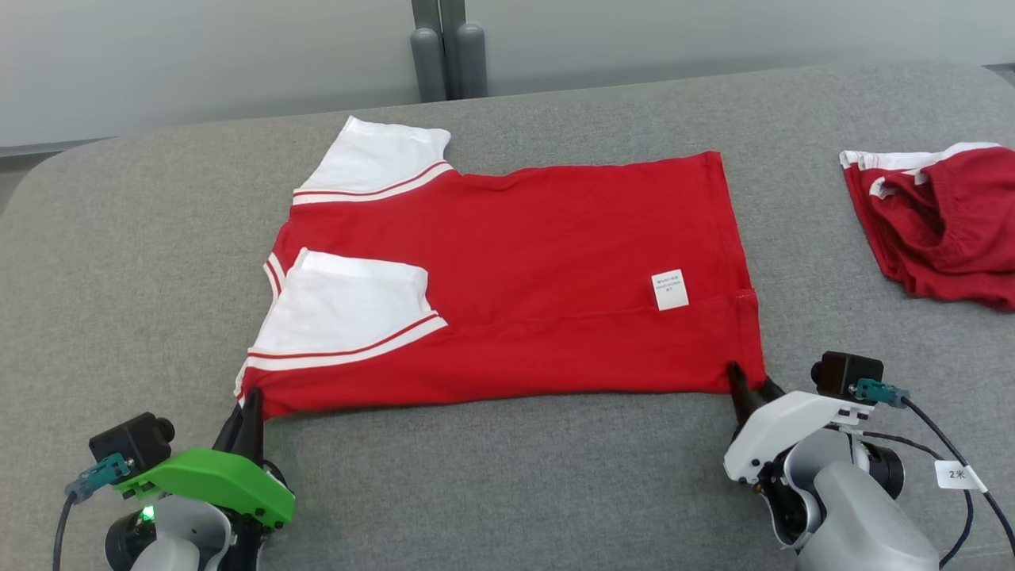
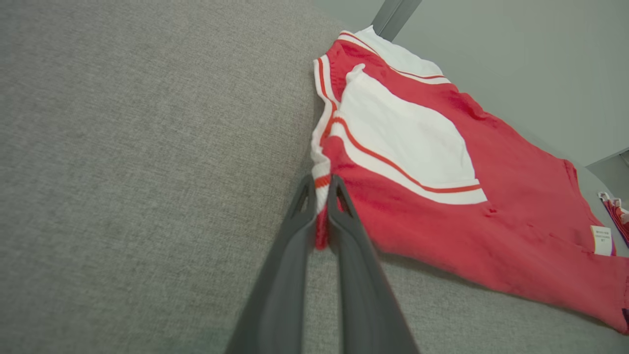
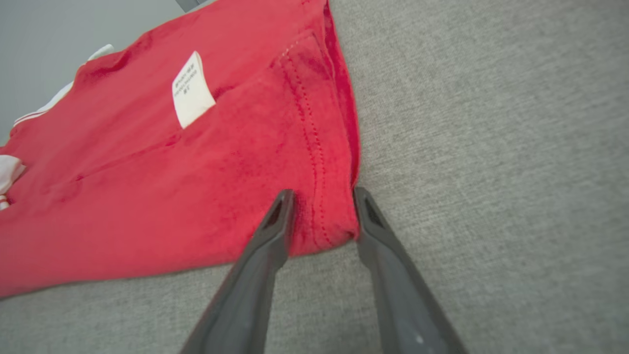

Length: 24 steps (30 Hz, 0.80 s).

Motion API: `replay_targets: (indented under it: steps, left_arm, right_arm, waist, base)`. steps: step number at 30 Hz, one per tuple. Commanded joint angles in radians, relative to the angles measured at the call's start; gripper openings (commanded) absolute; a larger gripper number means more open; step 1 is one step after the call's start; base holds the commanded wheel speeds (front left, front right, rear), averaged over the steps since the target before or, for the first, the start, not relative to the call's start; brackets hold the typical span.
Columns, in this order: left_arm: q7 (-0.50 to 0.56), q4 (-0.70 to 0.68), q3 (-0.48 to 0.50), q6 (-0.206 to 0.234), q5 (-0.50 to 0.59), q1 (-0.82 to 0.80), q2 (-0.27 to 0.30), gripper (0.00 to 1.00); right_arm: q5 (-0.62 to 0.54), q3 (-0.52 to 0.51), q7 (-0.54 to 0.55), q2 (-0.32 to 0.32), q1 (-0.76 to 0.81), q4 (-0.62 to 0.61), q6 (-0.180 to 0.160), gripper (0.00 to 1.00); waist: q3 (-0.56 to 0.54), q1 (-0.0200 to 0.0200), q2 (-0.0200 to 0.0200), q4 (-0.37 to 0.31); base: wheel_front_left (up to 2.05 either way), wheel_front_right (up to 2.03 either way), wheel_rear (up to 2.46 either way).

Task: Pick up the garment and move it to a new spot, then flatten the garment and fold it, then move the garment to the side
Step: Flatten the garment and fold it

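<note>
The garment (image 1: pixel 515 262), a red T-shirt with white sleeves, lies spread flat on the grey table (image 1: pixel 555 476), one sleeve folded onto its body. My left gripper (image 1: pixel 252 396) is at its near left corner. In the left wrist view that gripper (image 2: pixel 322 189) is shut on the striped sleeve edge of the garment (image 2: pixel 417 216). My right gripper (image 1: pixel 741 381) is at the near right hem corner. In the right wrist view its jaws (image 3: pixel 322 196) stand apart, straddling the stitched hem corner of the garment (image 3: pixel 172 187), which rests on the table between them.
A second red and white garment (image 1: pixel 944 230) lies crumpled at the table's right edge. Two grey posts (image 1: pixel 448 51) rise behind the far edge. A white label (image 1: pixel 670 289) sits on the shirt near its hem. Bare table stretches along the front.
</note>
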Motion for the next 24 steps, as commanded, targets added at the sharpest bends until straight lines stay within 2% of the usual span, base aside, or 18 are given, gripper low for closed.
replay_targets:
  steps: [1,8,13,17,24]
  left_arm:
    - [-0.008,-0.004,0.003,0.004,-0.005,0.014,0.009,0.0]
    - [-0.022,-0.066,0.006,0.002,-0.012,0.062,0.013,0.0]
    - [0.008,-0.214,-0.011,0.025,-0.012,0.185,0.019,0.0]
    - [0.062,-0.371,-0.035,0.066,-0.015,0.319,0.024,0.0]
    - [0.113,-0.468,-0.06,0.11,-0.017,0.426,0.029,0.0]
  right_arm:
    - [0.008,0.007,-0.011,0.002,-0.008,0.021,0.0,0.0]
    - [0.027,0.002,-0.05,0.0,-0.013,0.015,0.0,0.0]
    - [0.064,-0.02,0.009,-0.042,0.062,-0.1,0.0,0.0]
    - [0.082,-0.042,0.111,-0.089,0.173,-0.252,0.0,0.0]
    - [0.063,-0.108,0.203,-0.068,0.335,-0.438,0.0,0.0]
  waist:
    - [-0.003,0.0,0.0,0.0]
    - [-0.029,0.0,0.0,-0.004]
    - [-0.056,0.0,0.0,0.0]
    - [-0.063,0.0,0.0,0.006]
    - [-0.056,0.0,0.0,0.017]
  base:
    - [0.0,0.0,0.0]
    - [0.0,0.0,0.0]
    - [0.0,0.0,0.0]
    - [0.0,0.0,0.0]
    - [0.0,0.0,0.0]
